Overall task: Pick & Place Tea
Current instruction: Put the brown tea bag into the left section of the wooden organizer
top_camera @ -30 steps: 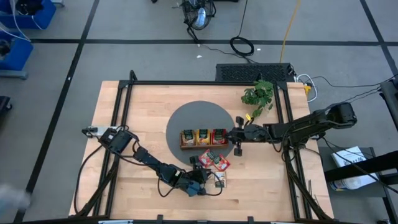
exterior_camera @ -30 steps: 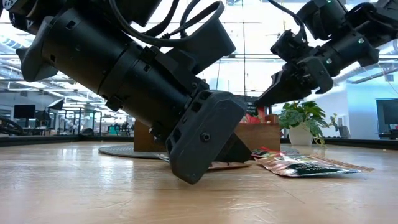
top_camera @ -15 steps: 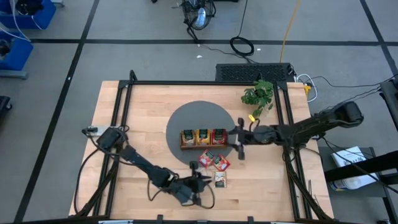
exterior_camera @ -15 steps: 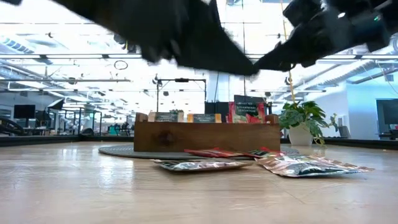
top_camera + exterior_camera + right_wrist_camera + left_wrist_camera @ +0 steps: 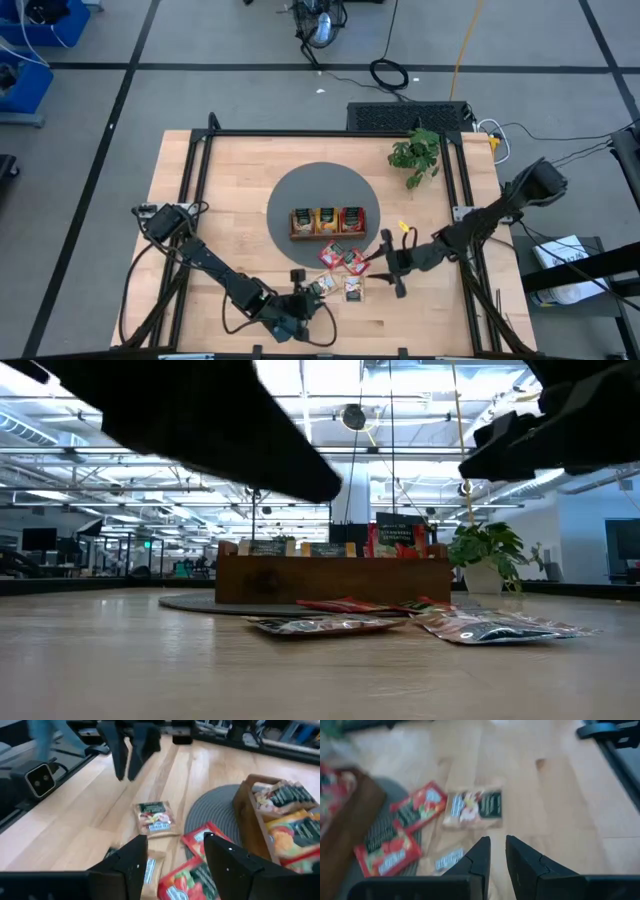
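Observation:
A brown wooden tray (image 5: 326,237) stands on a round grey mat, with tea sachets upright in its three compartments: dark (image 5: 302,218), yellow (image 5: 326,218), red (image 5: 352,218). Several loose tea sachets lie flat in front of it: two red (image 5: 331,254) (image 5: 356,263), two pale (image 5: 352,289) (image 5: 322,285). My left gripper (image 5: 303,280) (image 5: 497,842) hangs above the table beside the pale sachet (image 5: 472,810), its fingers a narrow gap apart with nothing between them. My right gripper (image 5: 378,264) (image 5: 175,840) hovers open just right of the red sachets (image 5: 205,837).
A potted plant (image 5: 418,152) stands at the table's far right. The grey mat (image 5: 290,190) reaches under the nearer red sachets. Black frame rails (image 5: 462,200) run along the table's sides. Bare wood lies left of the mat and along the near edge.
My left gripper has risen off the table; the pale sachet it was down on still lies flat. My right gripper has drawn back from the tray's right compartment, where a red sachet now stands, and gone toward the near edge, to the loose sachets.

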